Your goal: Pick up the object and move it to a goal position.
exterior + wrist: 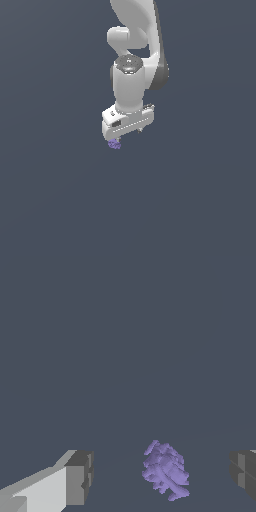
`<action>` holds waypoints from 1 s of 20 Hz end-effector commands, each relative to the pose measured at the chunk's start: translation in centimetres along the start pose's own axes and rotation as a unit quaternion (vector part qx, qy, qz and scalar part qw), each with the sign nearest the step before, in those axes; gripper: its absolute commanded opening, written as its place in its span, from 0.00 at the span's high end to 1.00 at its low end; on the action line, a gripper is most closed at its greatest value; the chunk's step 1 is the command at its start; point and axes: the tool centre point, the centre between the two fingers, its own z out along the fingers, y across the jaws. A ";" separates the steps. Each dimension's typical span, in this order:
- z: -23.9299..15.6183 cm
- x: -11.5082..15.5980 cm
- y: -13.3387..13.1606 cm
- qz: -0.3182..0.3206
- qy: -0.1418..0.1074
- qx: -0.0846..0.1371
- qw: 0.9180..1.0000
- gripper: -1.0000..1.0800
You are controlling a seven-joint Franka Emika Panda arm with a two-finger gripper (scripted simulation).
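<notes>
White and blocky, the hand (121, 134) hangs from the arm (131, 75) low over the dark, featureless surface, with its fingers spread wide. The wrist view shows this plainly: one grey pad (80, 476) and the other pad (244, 471) stand well apart, and neither touches anything.

Below the hand, but seen between those two pads, lies the object (165, 470), a small, lumpy lavender blob. It appears off centre in the gap, somewhat nearer the second pad than the first, with open space on both sides. In the exterior view the same blob (114, 145) peeks out just under the hand, at about seven o'clock from the palm, and most of it is clear of the fingers. Whether it rests on a table cannot be told, since the surroundings are one flat grey-blue with no edge or shadow to read.

As for progress, the approach is not yet finished: the hand is still above the blob and off to one side, and has yet to come down around it. The grasp itself is not yet made, so the closing, the lift and the carry to the goal all seem to be left. No goal marker shows in either view, so where the blob must go cannot be judged from here. Because the blob is tiny and bumpy, the pinch will likely need care so it does not squirt out sideways.
</notes>
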 end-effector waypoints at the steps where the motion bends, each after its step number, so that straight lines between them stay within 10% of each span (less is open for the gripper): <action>1: 0.6 -0.6 0.4 -0.030 -0.002 0.000 1.000 0.04; 20: 5.2 -5.2 2.7 -0.250 -0.012 0.004 0.968 0.04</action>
